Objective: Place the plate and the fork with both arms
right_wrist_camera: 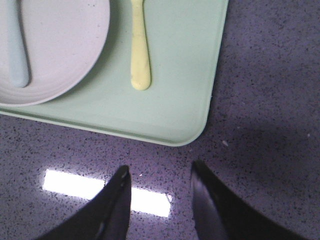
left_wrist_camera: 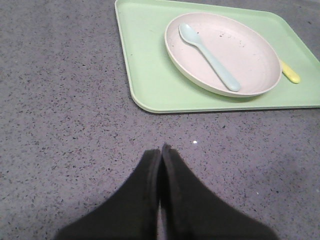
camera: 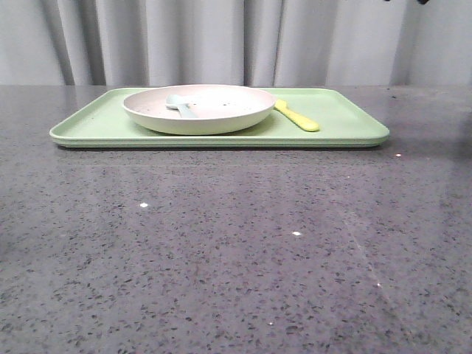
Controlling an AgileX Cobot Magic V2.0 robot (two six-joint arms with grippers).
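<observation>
Claws first: the left claw [left_wrist_camera: 161,150] is clenched, its two dark fingers pressed together with nothing between them, hanging above bare table [left_wrist_camera: 60,125]; the right claw [right_wrist_camera: 159,175] is released, fingers spread with a clear gap, also over bare table and holding nothing. Ahead of the left claw lies the near edge of the green tray [left_wrist_camera: 150,75], and beyond that edge, on the tray, sits the plate [left_wrist_camera: 250,55], with a pale blue spoon [left_wrist_camera: 210,57] lying across its bowl. Ahead of the right claw is the tray's rounded corner, and further in lies the yellow fork [right_wrist_camera: 140,55], flat on the tray just beside the plate's rim, handle end nearest the claw. In the front view the fork [camera: 296,116] lies to the right of the plate [camera: 199,108]. The plate looks rigid and light, likely smooth and a bit slippery; I judge its raised rim the best place to pinch, on the side nearest the left claw, though the loose spoon may slide if it tilts. The fork looks stiff, light and thin, lying low, so its rounded handle seems the surest hold for the right claw.
</observation>
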